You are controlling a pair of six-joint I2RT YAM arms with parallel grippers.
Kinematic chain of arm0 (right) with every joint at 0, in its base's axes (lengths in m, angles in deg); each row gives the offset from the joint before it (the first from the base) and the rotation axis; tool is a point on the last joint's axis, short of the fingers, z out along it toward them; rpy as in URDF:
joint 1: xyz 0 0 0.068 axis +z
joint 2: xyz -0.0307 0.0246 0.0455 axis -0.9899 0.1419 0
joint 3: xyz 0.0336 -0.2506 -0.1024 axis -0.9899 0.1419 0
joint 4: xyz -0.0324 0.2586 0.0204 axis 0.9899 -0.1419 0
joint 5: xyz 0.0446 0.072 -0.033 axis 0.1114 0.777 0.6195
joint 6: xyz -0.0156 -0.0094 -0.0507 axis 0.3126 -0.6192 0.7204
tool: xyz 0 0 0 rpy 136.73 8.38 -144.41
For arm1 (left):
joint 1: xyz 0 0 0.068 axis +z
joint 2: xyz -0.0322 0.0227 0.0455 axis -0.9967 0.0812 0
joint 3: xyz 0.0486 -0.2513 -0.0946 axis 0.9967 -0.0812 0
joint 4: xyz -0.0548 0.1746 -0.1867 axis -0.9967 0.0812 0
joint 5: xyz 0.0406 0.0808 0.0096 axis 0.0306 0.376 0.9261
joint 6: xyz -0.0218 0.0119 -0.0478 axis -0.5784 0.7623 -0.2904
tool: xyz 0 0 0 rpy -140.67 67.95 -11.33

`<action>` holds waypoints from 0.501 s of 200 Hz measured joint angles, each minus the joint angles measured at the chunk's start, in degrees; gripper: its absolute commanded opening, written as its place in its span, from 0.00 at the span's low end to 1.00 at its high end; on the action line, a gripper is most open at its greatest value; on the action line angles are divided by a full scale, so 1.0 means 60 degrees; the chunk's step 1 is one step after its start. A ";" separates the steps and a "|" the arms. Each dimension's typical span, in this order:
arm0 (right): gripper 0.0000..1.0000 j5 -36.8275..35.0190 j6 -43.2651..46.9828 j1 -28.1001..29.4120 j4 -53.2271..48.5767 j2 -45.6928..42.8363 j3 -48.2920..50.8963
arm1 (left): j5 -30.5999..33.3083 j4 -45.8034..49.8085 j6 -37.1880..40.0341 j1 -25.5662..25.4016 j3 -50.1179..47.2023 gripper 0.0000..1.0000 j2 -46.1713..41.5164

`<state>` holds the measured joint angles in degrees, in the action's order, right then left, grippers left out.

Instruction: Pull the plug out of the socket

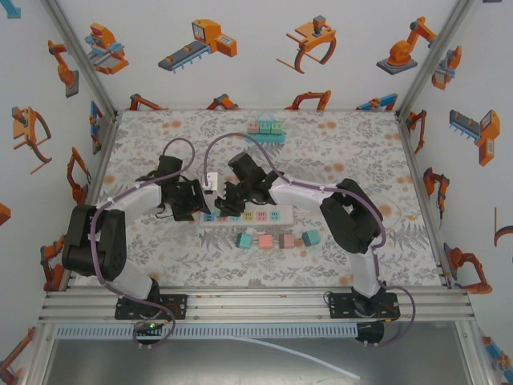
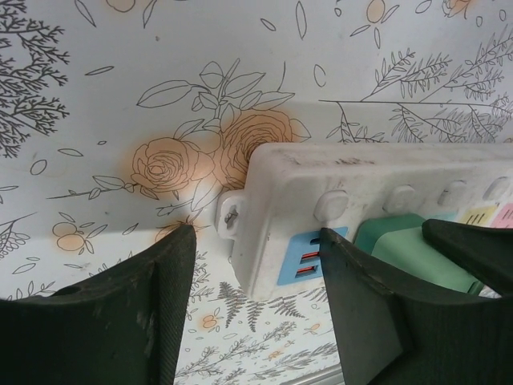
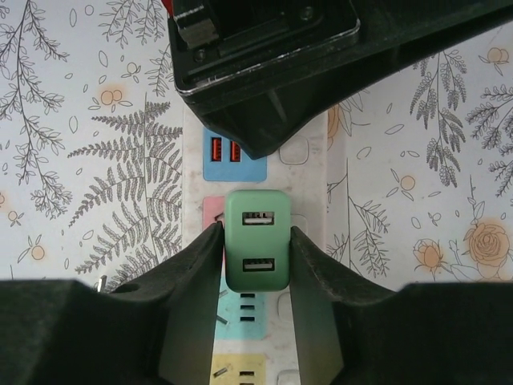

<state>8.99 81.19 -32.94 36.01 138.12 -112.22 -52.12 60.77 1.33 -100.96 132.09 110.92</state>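
Observation:
A white power strip (image 1: 258,215) with coloured sockets lies mid-table. A green plug (image 3: 256,250) with two USB ports stands in its pink socket, next to the blue USB socket (image 3: 233,164). My right gripper (image 3: 256,233) is shut on the green plug, one finger pressed on each side. My left gripper (image 2: 256,237) is open and straddles the strip's left end (image 2: 264,216). Its right finger (image 2: 361,305) rests over the blue socket, and its left finger (image 2: 136,313) stands off the strip above the table. In the top view the left gripper (image 1: 195,200) and right gripper (image 1: 231,200) sit close together.
A row of loose coloured plugs (image 1: 276,240) lies just in front of the strip. More coloured blocks (image 1: 267,128) stand at the back of the floral mat. The left gripper's body (image 3: 264,72) hangs right above the strip beyond the green plug.

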 measured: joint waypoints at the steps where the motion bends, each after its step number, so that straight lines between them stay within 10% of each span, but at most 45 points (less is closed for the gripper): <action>1: 0.35 0.0000 0.0000 0.0000 0.0000 0.0000 0.0000 | 0.0004 0.0000 0.0000 0.0000 0.0004 0.59 0.0000; 100: 0.24 -0.0066 -0.0004 0.0018 -0.0040 -0.0036 0.0000 | 0.0561 0.0025 0.0025 -0.0321 0.0047 0.59 -0.0084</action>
<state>8.60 81.17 -32.83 35.77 137.90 -112.22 -48.76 60.92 1.49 -102.88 132.37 110.42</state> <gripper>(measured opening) 0.343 0.586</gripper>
